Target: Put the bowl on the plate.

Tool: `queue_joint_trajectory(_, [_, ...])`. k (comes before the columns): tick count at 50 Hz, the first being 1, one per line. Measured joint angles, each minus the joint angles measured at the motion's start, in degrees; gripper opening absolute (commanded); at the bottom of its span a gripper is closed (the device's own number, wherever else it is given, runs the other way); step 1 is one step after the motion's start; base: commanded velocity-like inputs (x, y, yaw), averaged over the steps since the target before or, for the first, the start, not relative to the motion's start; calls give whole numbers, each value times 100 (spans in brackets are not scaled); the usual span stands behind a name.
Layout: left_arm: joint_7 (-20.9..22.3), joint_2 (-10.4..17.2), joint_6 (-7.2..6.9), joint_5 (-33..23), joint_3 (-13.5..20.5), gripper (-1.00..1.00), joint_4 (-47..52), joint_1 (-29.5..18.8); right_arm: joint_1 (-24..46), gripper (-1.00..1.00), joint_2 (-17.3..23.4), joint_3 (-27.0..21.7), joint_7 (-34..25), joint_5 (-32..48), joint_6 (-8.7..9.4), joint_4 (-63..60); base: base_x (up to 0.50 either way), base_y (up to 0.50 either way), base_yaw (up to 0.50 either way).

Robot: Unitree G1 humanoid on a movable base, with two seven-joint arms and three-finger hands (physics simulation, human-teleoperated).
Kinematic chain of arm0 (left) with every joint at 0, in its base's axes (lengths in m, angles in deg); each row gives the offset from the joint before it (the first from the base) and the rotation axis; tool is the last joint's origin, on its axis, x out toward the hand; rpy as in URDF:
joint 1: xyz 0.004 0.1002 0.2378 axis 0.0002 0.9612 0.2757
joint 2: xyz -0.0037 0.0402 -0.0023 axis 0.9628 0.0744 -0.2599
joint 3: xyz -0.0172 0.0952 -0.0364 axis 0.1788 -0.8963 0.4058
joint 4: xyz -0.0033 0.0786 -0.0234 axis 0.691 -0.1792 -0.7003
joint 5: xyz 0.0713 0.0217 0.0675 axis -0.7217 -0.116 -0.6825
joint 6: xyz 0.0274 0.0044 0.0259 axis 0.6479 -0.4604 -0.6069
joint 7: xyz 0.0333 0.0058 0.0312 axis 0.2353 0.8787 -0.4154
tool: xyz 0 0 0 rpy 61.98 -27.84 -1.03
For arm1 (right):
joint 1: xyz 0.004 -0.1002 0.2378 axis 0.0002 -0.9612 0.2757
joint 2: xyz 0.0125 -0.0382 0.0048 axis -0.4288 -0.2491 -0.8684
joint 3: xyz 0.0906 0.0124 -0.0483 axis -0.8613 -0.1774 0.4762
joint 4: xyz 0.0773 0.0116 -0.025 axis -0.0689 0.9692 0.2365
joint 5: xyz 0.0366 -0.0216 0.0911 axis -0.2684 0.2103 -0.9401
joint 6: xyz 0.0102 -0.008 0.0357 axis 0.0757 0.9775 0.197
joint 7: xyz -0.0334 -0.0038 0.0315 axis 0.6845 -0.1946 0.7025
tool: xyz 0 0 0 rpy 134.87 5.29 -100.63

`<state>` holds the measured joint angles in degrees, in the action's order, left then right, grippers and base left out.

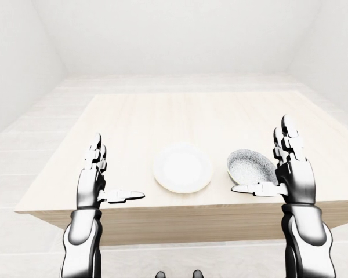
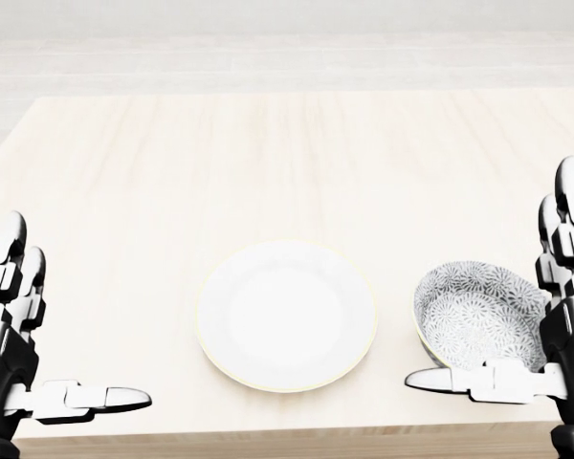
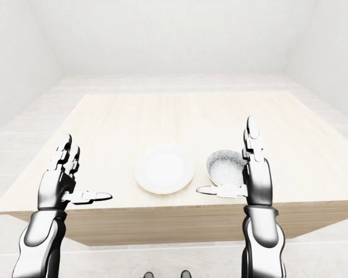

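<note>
Pale wood of the table [image 2: 268, 153] carried the patterned bowl [image 2: 474, 311] just right of the bare plate [image 2: 285, 316], with the right hand [image 1: 294, 176] splayed and empty beside it, seemingly framing a grasp, while the left hand [image 1: 91, 184], equally spread, hung well apart.

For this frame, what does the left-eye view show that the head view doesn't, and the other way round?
Only the left-eye view: the room's white side walls, the robot's silver forearms and its dark feet. Only the head view: the floral pattern inside the grey-white patterned bowl, seen clearly. Both: that bowl standing right of the round white plate, apart from it, on the light wooden table, with the open left hand and open right hand at either side.
</note>
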<state>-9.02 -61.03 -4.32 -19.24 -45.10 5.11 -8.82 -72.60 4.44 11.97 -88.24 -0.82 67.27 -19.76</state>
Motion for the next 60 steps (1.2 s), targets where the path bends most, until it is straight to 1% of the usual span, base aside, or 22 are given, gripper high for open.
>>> queue_joint_trajectory(9, [71, -6, 0, -192, 58, 100, 16, -48, 55, 100, 42, -24, -110, 468, 0, -19, 0, 0, 0])
queue_joint_trajectory(20, [123, 6, 0, -317, 97, 100, -35, -141, 183, 100, 140, 138, -105, 1472, 0, 195, 0, 0, 0])
queue_joint_trajectory(31, [146, 20, 0, -353, 118, 100, -35, -197, 468, 100, 253, 207, -127, 2367, 0, 470, 0, 0, 0])
queue_joint_trajectory(48, [169, 37, 0, -372, 135, 100, 4, -243, 703, 100, 368, 202, -350, 3161, 0, 592, 0, 0, 0])
queue_joint_trajectory(60, [143, 59, 0, -360, 165, 100, -12, -329, 760, 100, 453, 323, -492, 3883, 0, 822, 0, 0, 0])
